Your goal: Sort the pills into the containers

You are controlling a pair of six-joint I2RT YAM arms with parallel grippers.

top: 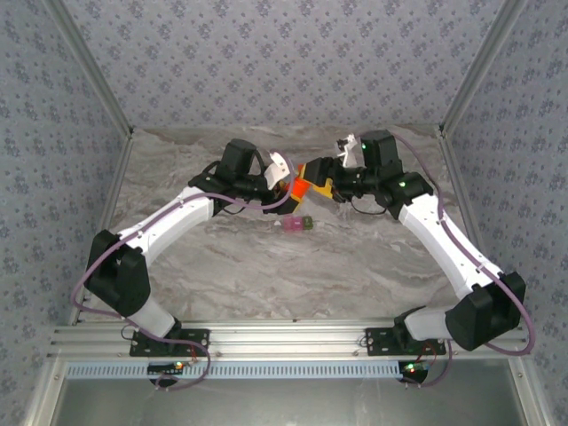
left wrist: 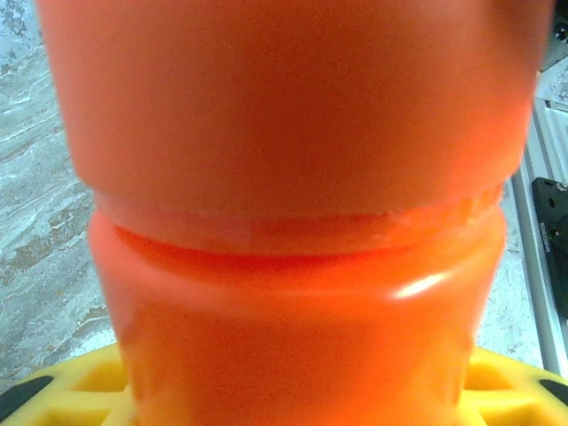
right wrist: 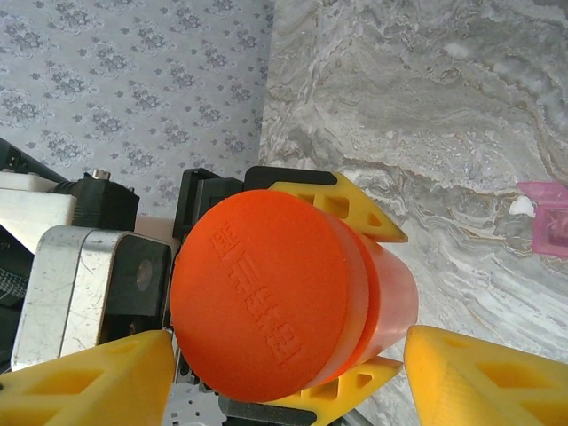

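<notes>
An orange-red bottle (top: 300, 188) with its cap (right wrist: 266, 302) on hangs above the table's far middle, lying sideways. My left gripper (top: 286, 185) is shut on the bottle's body (left wrist: 293, 311), its yellow fingers (right wrist: 342, 202) pressed against both sides. My right gripper (right wrist: 288, 355) is open, with a yellow finger on each side of the cap. Its right-hand finger (right wrist: 488, 382) stands clear of the bottle. The containers (top: 297, 224), a tiny pink and olive box, lie on the table just in front. Their pink part (right wrist: 546, 217) has a small white bit at its edge. Any pills in the bottle are hidden.
The marble-patterned table (top: 266, 275) is walled by patterned panels on three sides. An aluminium rail (top: 284, 342) runs along the near edge, where both arm bases are bolted. Both arms (top: 169, 226) reach inward and meet at the far middle.
</notes>
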